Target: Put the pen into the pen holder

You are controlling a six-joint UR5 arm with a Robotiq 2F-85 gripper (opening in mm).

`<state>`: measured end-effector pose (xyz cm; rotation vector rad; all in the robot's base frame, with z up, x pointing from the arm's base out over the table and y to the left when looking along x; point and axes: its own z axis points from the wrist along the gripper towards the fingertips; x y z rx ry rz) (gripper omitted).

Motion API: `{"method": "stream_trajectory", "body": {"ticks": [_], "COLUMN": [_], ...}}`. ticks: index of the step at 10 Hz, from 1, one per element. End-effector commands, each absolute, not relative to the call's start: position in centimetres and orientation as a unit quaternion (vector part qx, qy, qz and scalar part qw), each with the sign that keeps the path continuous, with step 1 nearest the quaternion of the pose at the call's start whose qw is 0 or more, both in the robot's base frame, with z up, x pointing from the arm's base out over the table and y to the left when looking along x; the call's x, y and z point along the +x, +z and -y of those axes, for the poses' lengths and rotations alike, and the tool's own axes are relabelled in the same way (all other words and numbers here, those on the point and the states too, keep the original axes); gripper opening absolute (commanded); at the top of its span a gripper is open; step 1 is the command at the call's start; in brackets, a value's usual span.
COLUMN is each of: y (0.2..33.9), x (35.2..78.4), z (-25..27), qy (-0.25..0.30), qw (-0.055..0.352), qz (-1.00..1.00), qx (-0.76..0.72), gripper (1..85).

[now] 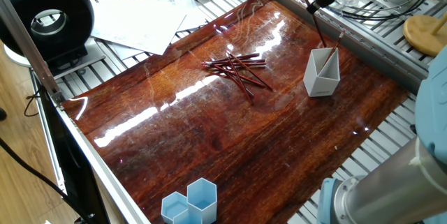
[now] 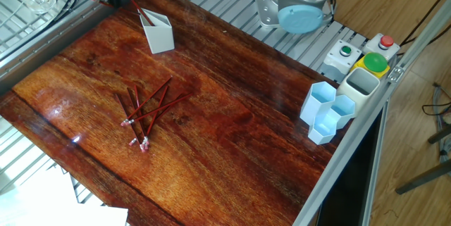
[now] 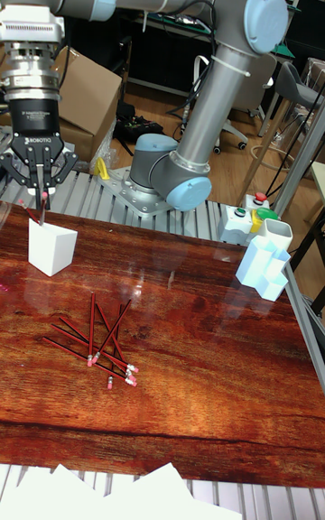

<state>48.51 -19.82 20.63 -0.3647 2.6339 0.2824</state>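
1. The gripper hangs over the back corner of the bench, directly above the pen holder. Its jaws are closed on the upper part of a pen, which hangs down from them.

2. The pen runs steeply, tilted off the vertical. In one fixed view its upper end sticks out above the jaws toward the left, and its lower end goes down behind the rim of the pen holder, still outside it. In the tall fixed view it looks close to upright.

3. A second pen already leans inside the holder, its top poking past the slanted rim on the right in one fixed view. Whether the held pen touches the holder's wall cannot be told.

4. The pen holder stands upright near the bench's back edge, well apart from the loose pens.

5. Loose pens lie in a crossed heap near the bench's middle: roughly seven or eight, an exact count being hidden by overlap. Most have their long axes at differing angles, pink eraser ends toward the front edge in the tall fixed view.

6. A cluster of light blue hexagonal cups stands at the far corner, at least three; one white rounded cup stands beside them.
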Motion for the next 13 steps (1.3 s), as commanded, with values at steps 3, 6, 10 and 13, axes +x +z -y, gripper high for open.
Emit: {"method": "stream_trajectory", "body": {"ticks": [3,6,10,13], "y": [20.4,19.2,18.6,18.6], "x": [48.7,48.5,48.7,49.0], "z": [19.6,19.4,19.4,20.1], "qy": [0.13,0.13,0.12,0.095], "qw": [0.241,0.244,0.247,0.254], "qz": [-0.955,-0.955,-0.957,-0.96], "qx": [-0.112,-0.105,-0.091,-0.071], "gripper": [1.0,1.0,1.0,1.0]}}
